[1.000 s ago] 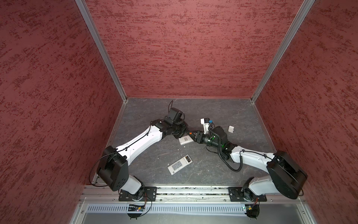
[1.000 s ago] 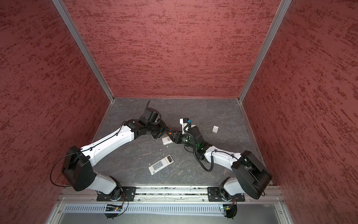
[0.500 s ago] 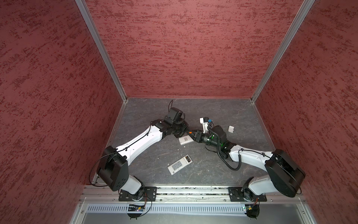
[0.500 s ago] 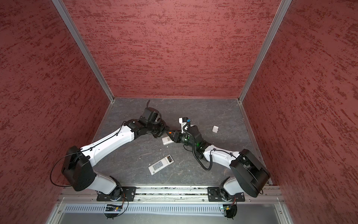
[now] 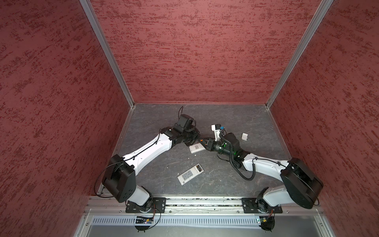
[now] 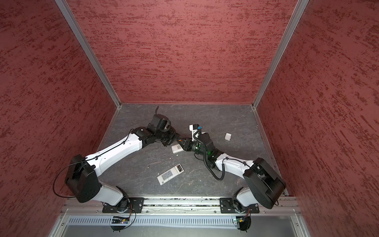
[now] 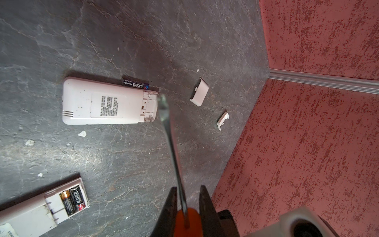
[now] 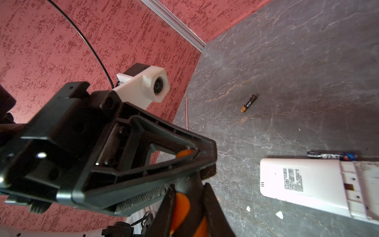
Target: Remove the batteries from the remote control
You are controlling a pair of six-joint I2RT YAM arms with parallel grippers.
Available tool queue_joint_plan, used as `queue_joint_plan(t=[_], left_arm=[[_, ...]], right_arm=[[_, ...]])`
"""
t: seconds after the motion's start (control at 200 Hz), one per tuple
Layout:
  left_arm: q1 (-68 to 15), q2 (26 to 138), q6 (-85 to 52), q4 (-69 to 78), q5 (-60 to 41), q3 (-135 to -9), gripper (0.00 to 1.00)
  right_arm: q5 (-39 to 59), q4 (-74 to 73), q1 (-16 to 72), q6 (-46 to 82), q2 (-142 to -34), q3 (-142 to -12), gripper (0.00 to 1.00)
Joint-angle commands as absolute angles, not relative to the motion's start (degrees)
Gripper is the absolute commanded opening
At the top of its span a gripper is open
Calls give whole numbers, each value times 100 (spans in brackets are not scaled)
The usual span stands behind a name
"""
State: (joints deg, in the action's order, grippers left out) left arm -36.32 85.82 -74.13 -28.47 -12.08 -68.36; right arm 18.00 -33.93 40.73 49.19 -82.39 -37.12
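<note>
Nearest us, a white remote (image 5: 190,174) lies back-up on the grey floor (image 5: 164,127). Its bay is uncovered and two batteries (image 7: 72,202) sit side by side inside, work we judge not yet done.

Beyond it a second remote (image 5: 196,148) lies the same way, its open bay apparently empty. One dark cell (image 7: 135,83) rests against its long edge, and a copper-tipped cell (image 8: 248,103) lies well apart on the bare floor.

At that remote the two arms meet. The left claw (image 7: 187,189) is pressed together on the orange handle of a screwdriver (image 7: 172,151), whose blade tip hangs in the air well above the remote, probably to serve as a pry. The right claw (image 8: 188,190) brackets the same handle. It already pinches, which reads to us as a hand-over.

Farther back, two white covers (image 7: 199,92) lie off their bays, clear of the work.
</note>
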Motion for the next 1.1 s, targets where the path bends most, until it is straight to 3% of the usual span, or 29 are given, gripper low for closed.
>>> queue_joint_plan(t=[0.0,0.19,0.291,0.691,0.877,1.097], left_arm=[[-3683,8297,-7223,-2833,-1084,-6759,1],[-3583,7724,-6607,-2543,-732,-6581,44],[-3459,7289,-6262,-2465,-714,-6336,55],[-2759,5447,-5888,-3544,-676,-4948,57],[-2667,5363,-5667,-3690,-821,-4665,57],[-3258,5719,-5213,-3728,-516,-4523,56]], right_arm=[[1869,-3192,4096,4756,-7985,-3906,0],[1979,-1967,4100,4265,-7463,-3933,0],[1965,-1263,4100,4082,-7034,-3878,0],[2338,1971,4100,3570,-5600,-4152,0],[2712,2344,4097,4548,-5425,-3968,0],[2987,2039,4105,6063,-4811,-3349,0]])
